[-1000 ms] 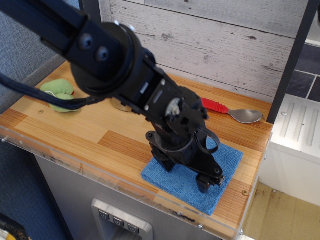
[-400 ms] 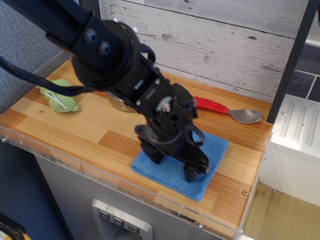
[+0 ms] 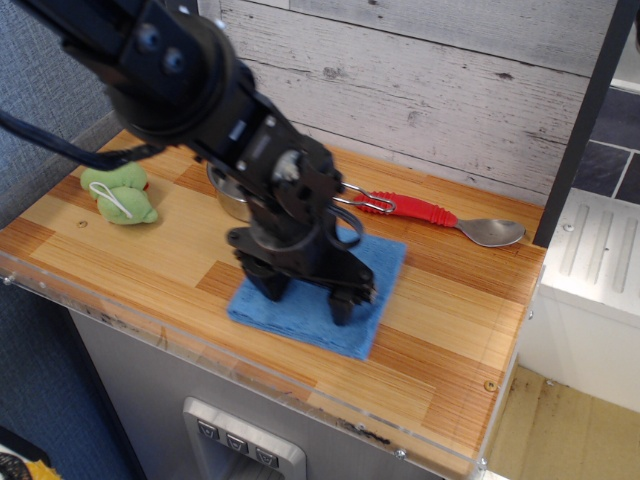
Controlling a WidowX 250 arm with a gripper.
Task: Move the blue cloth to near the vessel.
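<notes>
1. The surface [image 3: 120, 262] is a wood-look laminate counter with light and darker orange stripes and a clear plastic strip along the front edge. Behind it is a whitewashed plank wall, and white shelving shows off to the right.
2. The blue cloth [image 3: 320, 300] lies flat near the front middle of the surface, its back corner close to the vessel [image 3: 228, 196], a shiny steel pan mostly hidden behind the black arm.
3. The claw [image 3: 306, 296] is pressed down on the cloth with both fingertips spread apart on the fabric; honestly can't tell if it's pinching any of it.
4. A red-handled spoon [image 3: 460, 223] sits along the back right, and a green stuffed toy [image 3: 120, 194] is at the far left.
</notes>
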